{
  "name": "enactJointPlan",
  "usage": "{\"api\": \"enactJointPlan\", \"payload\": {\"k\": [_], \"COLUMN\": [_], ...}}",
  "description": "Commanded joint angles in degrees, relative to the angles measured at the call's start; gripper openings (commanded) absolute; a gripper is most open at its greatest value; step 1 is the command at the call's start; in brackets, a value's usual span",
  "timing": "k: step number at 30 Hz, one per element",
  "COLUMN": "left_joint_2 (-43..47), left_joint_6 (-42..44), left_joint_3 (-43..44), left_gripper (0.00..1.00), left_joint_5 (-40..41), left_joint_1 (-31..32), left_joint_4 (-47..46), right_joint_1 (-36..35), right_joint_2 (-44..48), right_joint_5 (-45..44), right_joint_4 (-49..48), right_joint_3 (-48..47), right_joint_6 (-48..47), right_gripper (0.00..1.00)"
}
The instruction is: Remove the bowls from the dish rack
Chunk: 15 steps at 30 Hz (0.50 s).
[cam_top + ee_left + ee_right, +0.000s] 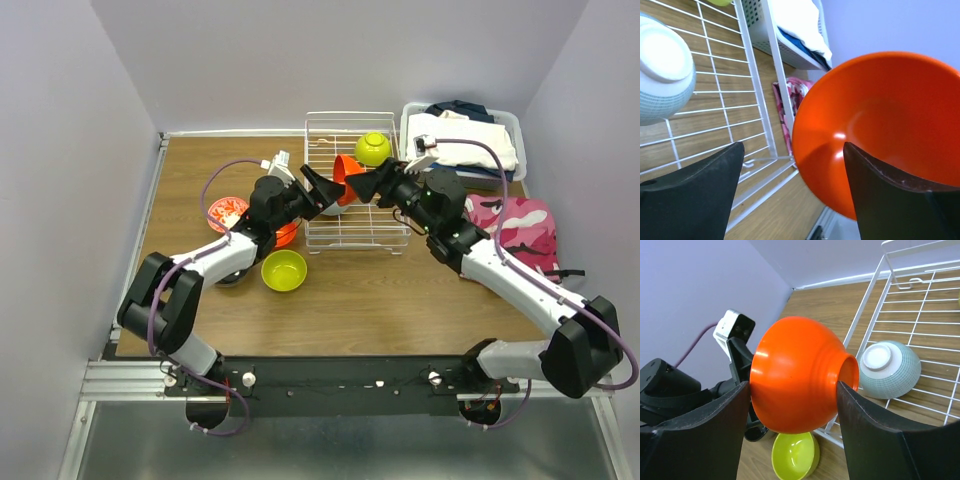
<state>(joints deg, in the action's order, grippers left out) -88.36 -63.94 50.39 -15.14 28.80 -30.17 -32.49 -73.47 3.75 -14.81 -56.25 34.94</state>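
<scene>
Currently right claw (791, 385) clamps orange bowl (795, 365) across glossy sides; left claw (793, 146) gapes at rim. Risk: slip during likely handover, drop onto pale blue bowl (890, 371) below claws.

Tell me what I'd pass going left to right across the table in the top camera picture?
White-and-red patterned round bowl → lime-green glossy bowl on the wooden table → lime-green bowl inside the white wire dish rack → pink camouflage cloth.
</scene>
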Motion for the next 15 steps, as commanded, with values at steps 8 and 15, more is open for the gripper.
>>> {"api": "enactJointPlan", "payload": {"k": [8,15], "left_joint_2": [-5.1,-3.9], "left_joint_6": [-13.6,-12.0], "left_joint_3": [-2.7,-4.2], "left_gripper": [0.42,0.09], "left_joint_5": [-4.2,-3.7], "left_joint_1": [0.5,0.2], "left_joint_4": [-18.3,-18.0], "right_joint_1": [0.4,0.4], "right_joint_2": [1.9,3.1], "right_joint_5": [1.2,0.5], "right_joint_4": [-10.0,-10.1], "right_joint_3": [5.2,6.5], "right_joint_6": [6.8,6.6], "right_gripper": [0.39,0.45]}}
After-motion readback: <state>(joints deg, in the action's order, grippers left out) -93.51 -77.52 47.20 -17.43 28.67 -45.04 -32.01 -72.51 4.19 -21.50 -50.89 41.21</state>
